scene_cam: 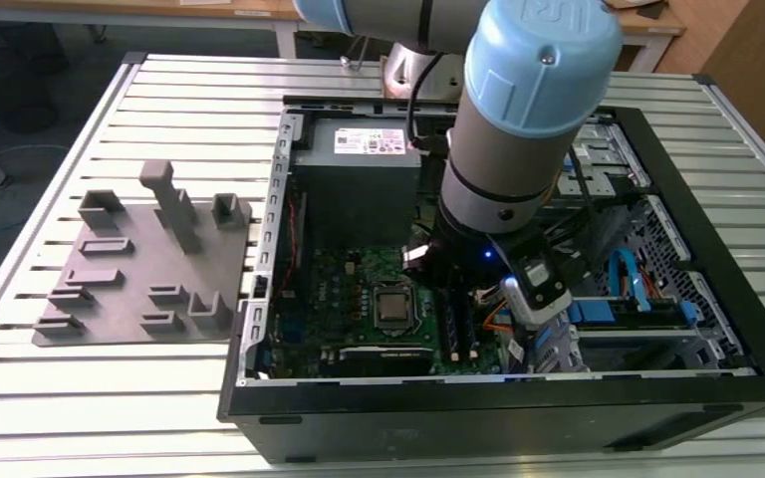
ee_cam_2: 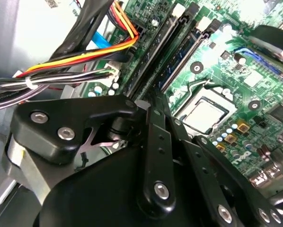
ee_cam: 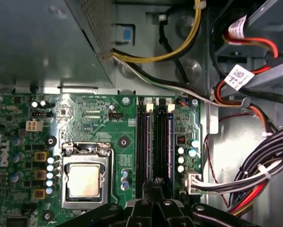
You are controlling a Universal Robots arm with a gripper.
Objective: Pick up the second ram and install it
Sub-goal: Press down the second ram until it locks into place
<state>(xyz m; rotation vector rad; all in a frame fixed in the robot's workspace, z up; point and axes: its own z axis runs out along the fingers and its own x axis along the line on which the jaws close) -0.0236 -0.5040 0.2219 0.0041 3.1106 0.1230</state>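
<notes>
My gripper (ee_cam: 158, 183) is low inside the open computer case (scene_cam: 701, 393), over the black memory sockets (ee_cam: 142, 142) beside the processor (ee_cam: 83, 179). Its fingers (ee_cam_2: 150, 106) are pinched together on nothing. The fingers hide the sockets' near end. A blue-green stick (ee_cam: 170, 137) sits in one socket and is seen in both wrist views (ee_cam_2: 181, 54). In the exterior view the arm's wrist (scene_cam: 489, 214) and gripper cover part of the sockets.
A grey moulded tray (scene_cam: 143, 289) with upright posts lies on the slatted table at the exterior view's left of the case. Bundled cables (ee_cam: 260, 175) and the drive cage (scene_cam: 629, 309) crowd one side of the sockets. The power supply (scene_cam: 363, 159) fills the case's far left corner.
</notes>
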